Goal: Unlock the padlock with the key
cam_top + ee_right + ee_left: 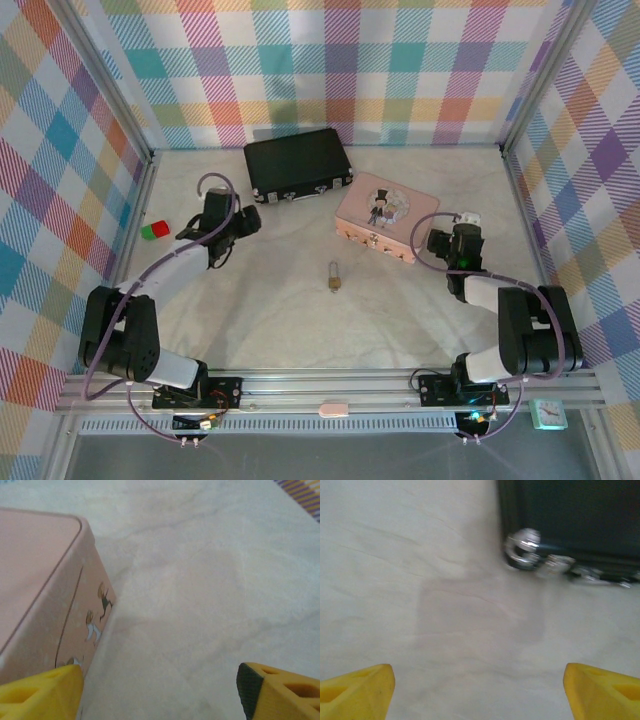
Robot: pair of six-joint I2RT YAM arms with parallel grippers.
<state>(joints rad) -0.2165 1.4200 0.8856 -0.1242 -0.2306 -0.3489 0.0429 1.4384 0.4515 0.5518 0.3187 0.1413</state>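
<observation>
The padlock (335,279), small and brass-coloured with a thin silver shackle, lies on the white table mid-way between the two arms. I cannot make out the key. My left gripper (246,220) is up left of the padlock and far from it; in the left wrist view the left gripper (479,680) is open, with bare table between its yellow fingertips (365,687). My right gripper (440,242) is beside the right end of the pink box (385,216). The right gripper (160,680) is also open and holds nothing, its left fingertip close against the box's side (60,615).
A black case (298,163) lies at the back, its silver latch (522,547) just ahead of the left gripper. Red and green blocks (155,230) sit by the left wall. Plaid walls close in the table on three sides.
</observation>
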